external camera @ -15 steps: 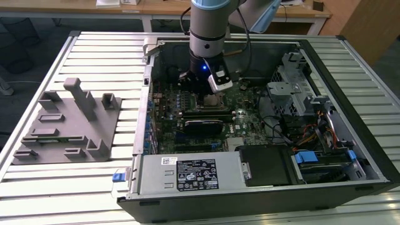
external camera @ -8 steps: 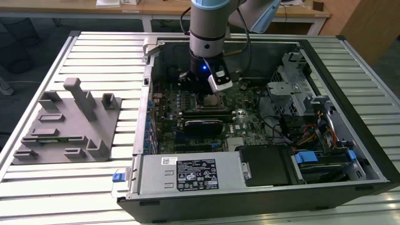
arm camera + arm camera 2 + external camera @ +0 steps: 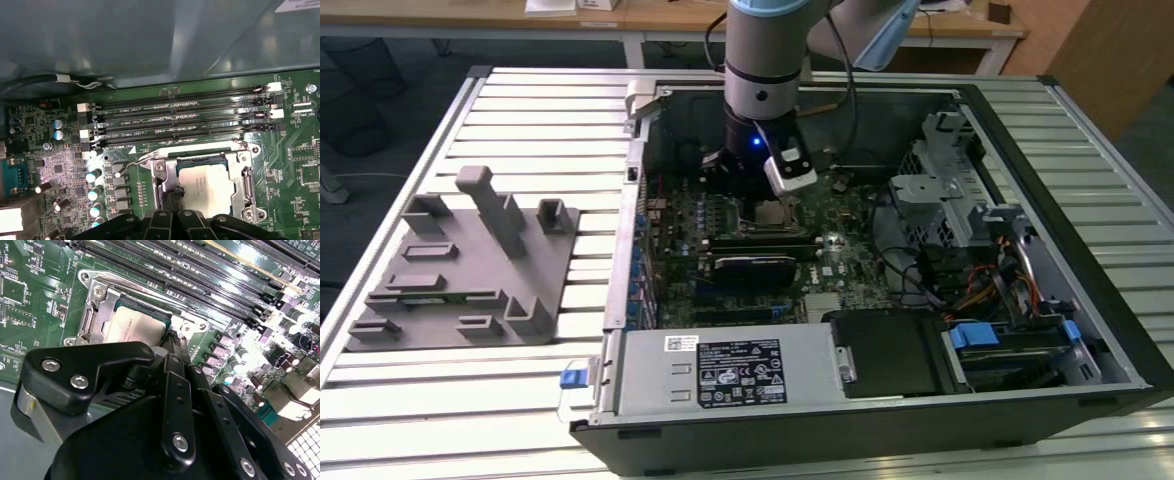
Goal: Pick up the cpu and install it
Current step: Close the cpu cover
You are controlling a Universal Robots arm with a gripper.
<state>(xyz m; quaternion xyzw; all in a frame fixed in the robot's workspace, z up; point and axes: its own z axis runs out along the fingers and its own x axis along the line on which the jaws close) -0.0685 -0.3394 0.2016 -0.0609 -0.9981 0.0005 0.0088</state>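
Your black gripper hangs over the silvery square cpu, which lies in its metal socket frame; finger spread: closed. Seating looks under way; no release seems needed.

The small flat square silvery-white metal cpu is showing pale against the green printed motherboard, framed by a shiny silver metal socket bracket. The glossy black jointed tool is gleaming. At nine o'clock in the exterior view, a grey plastic holder block is lying on the ribbed silver-white worktop.
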